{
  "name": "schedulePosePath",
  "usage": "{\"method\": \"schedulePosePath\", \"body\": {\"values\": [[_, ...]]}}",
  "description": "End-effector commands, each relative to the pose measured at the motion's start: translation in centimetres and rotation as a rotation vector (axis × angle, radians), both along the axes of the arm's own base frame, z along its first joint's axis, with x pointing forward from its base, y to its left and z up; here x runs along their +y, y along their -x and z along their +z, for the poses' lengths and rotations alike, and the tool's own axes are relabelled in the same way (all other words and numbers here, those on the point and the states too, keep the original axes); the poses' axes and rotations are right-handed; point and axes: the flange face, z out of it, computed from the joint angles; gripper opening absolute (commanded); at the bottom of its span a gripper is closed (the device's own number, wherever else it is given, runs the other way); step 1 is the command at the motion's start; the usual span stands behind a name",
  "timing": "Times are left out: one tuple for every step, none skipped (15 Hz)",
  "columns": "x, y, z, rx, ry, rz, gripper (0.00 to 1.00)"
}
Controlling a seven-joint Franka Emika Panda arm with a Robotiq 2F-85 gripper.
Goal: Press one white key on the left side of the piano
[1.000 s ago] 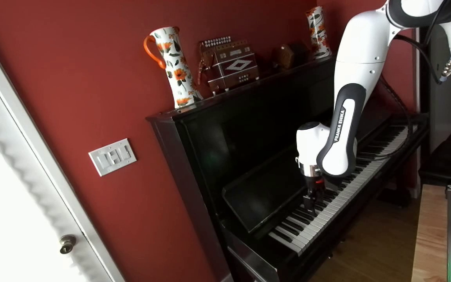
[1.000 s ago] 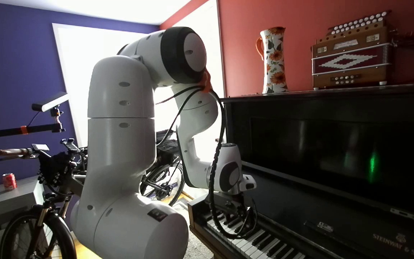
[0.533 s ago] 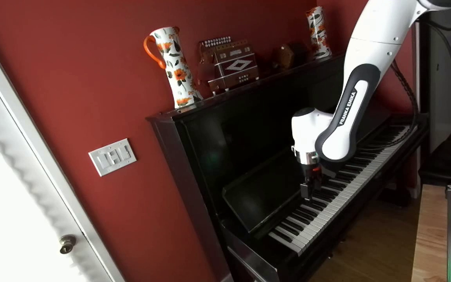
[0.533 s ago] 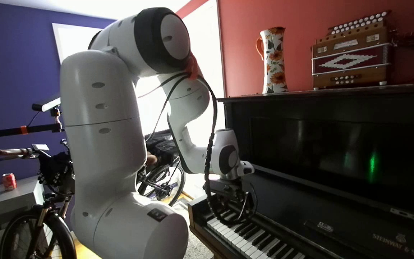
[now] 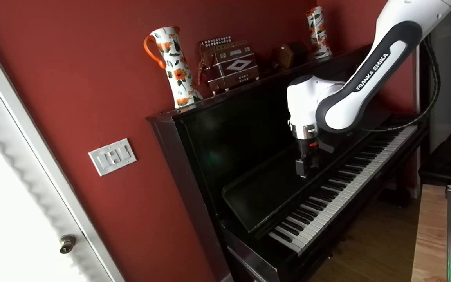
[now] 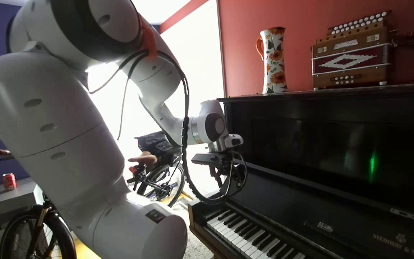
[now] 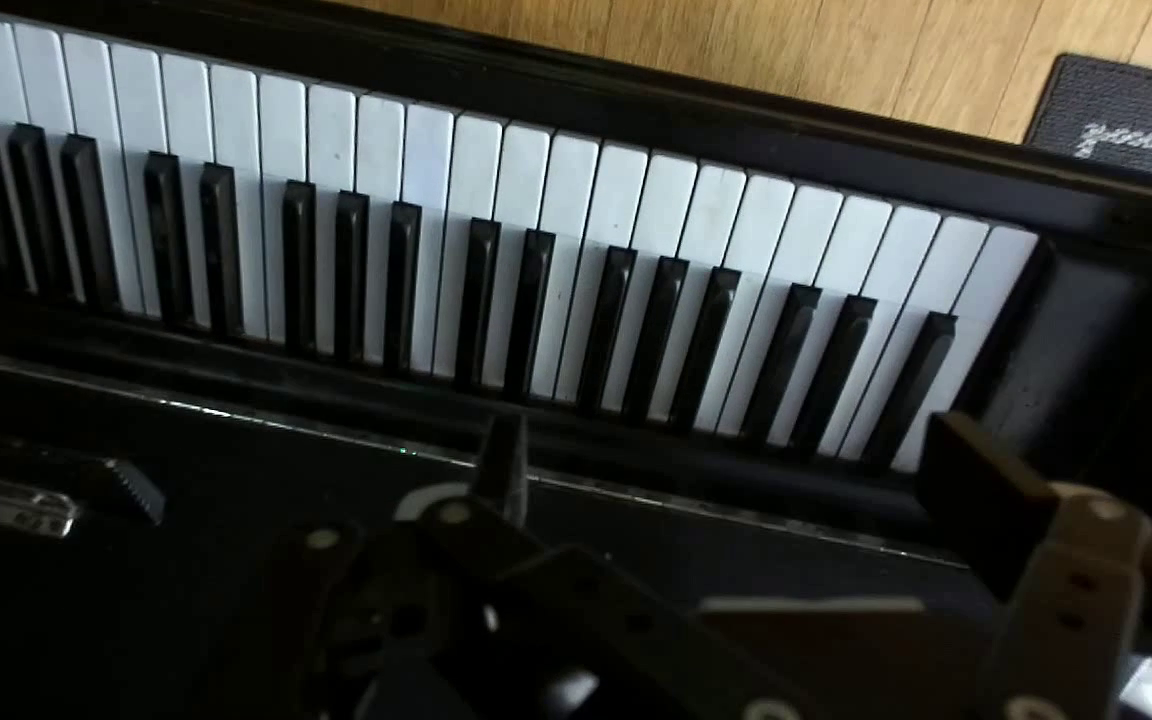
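Note:
The black upright piano [image 5: 202, 156] stands against the red wall; it also shows in an exterior view [image 6: 322, 144]. Its white keys show in both exterior views [image 5: 314, 226] [image 6: 225, 232] and in the wrist view [image 7: 526, 165], where the row ends at a black block on the right. All visible white keys look level. My gripper [image 7: 736, 475] is open, with its two fingers wide apart and nothing between them. In an exterior view the gripper [image 5: 305, 168] hangs pointing down, above the keyboard in front of the piano's front panel, apart from the keys.
A flowered pitcher [image 5: 176, 68], an accordion [image 5: 233, 64] and another flowered vase [image 5: 318, 33] stand on the piano top. A cable [image 6: 185, 151] loops down from the arm near the keyboard. A bicycle [image 6: 165, 180] stands behind the arm. A wooden table edge [image 5: 429, 235] is at the right.
My gripper has risen from down at the keys to well above them. The arm has lifted, and its cable has come up off the keyboard. The fingers show no clear change.

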Motion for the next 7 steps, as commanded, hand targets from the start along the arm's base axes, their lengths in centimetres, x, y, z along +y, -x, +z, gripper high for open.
{"method": "schedulePosePath", "body": {"values": [[0.4,1.8,3.1,-0.014,0.003,-0.045,1.0],[0.5,1.9,3.7,-0.027,0.005,-0.051,1.0],[0.5,1.0,2.8,-0.023,0.006,-0.017,1.0],[0.7,1.2,3.4,-0.032,0.007,-0.022,1.0],[0.7,1.4,3.8,-0.038,0.007,-0.025,1.0],[0.8,1.4,3.9,-0.042,0.007,-0.027,1.0],[0.7,1.4,4.0,-0.042,0.006,-0.028,1.0]]}}
